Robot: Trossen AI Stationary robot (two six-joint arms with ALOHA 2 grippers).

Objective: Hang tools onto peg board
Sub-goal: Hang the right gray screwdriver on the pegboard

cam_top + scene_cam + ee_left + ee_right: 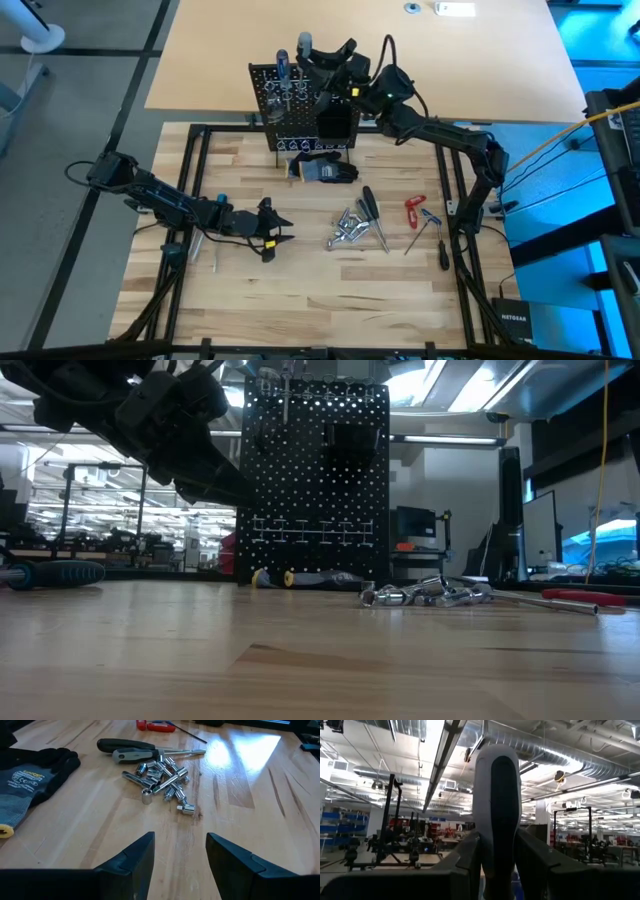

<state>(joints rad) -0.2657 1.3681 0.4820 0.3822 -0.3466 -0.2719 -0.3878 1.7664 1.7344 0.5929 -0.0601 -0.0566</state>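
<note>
The black peg board (300, 110) stands upright at the table's far middle and also shows in the low view (315, 480). A blue-handled screwdriver (283, 68) sits in its top row. My right gripper (320, 60) is over the board's top, shut on a grey-and-black screwdriver handle (496, 795). My left gripper (275, 232) is open and empty low over the table's left part. Silver metal pieces (348, 228) lie in a heap ahead of it, as the left wrist view (162, 775) shows. Two screwdrivers (372, 212) lie beside the heap. A blue-handled screwdriver (50, 573) lies by my left arm. My right gripper pinches the screwdriver's grey-and-black handle (495, 827) between its two fingers (470, 855). The arm comes from the table's right side, above the board's top. The handle's rounded end sticks out past the fingertips. The shaft shows below the gripper's fingers.
A dark grey-black glove (325, 170) lies at the board's foot. A red-handled tool (413, 210) and a slim screwdriver (440, 240) lie at the right. A black frame (200, 135) borders the wooden work surface. Bare wood lies toward the near edge.
</note>
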